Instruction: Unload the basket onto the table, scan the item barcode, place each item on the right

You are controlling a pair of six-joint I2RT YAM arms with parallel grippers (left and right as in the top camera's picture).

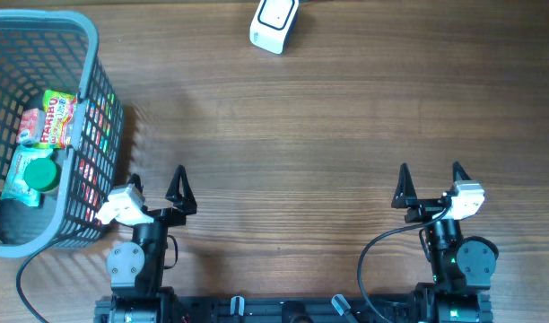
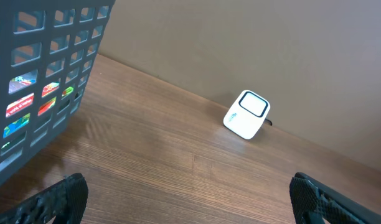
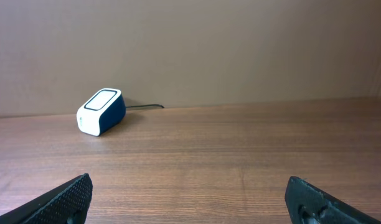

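Both the left pincer and right pincer stand wide apart, empty, ready to pick; the Haribo bag lies in the basket, well apart from the barcode scanner on the worktop.

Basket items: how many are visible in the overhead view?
4: a candy bag in the middle of the basket, a pink pack right beside it, and a teal packet and a green round tub on the near side. Others may lie hidden beneath.
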